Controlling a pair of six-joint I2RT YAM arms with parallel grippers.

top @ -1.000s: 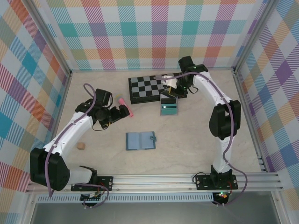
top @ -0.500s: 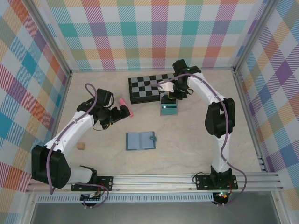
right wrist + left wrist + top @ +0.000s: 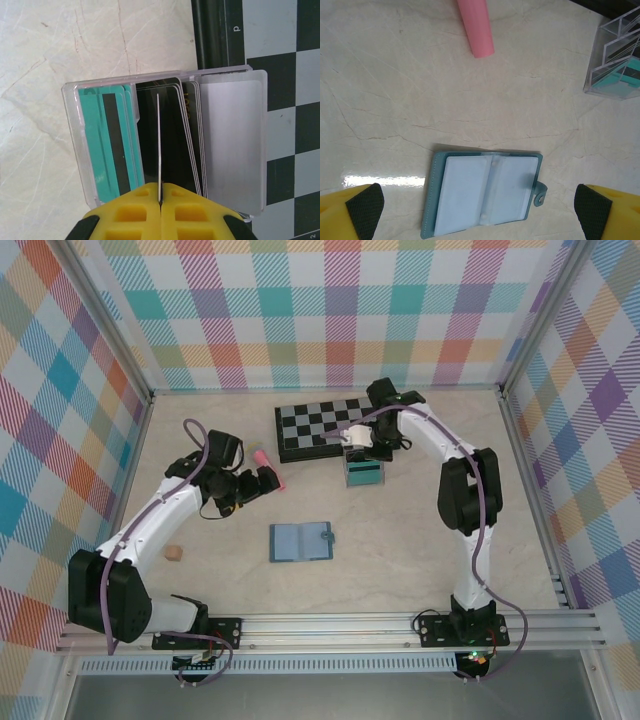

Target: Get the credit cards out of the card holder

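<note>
Yellow fingers of the right claw (image 3: pixel 160 192) are pinched tight on a thin white credit card (image 3: pixel 158 145), seen edge-on above a clear tray (image 3: pixel 235 150) — teal credit cards (image 3: pixel 95 140) and dark ones stand inside. The tray sits at the chessboard's (image 3: pixel 315 426) 5 o'clock corner. At 7 o'clock from the tray the card holder (image 3: pixel 300 541) lies open on the worktop (image 3: pixel 420 550). The left claw (image 3: pixel 262 481) hangs at its 11 o'clock — spread wide, holding nothing — beside a pink marker (image 3: pixel 268 465).

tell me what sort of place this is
Likely a robot test cell: bright plaid wall panels, two white robot arms bolted to an aluminium rail, and props like a blue-grey folding wallet on a beige stone-look tabletop.
</note>
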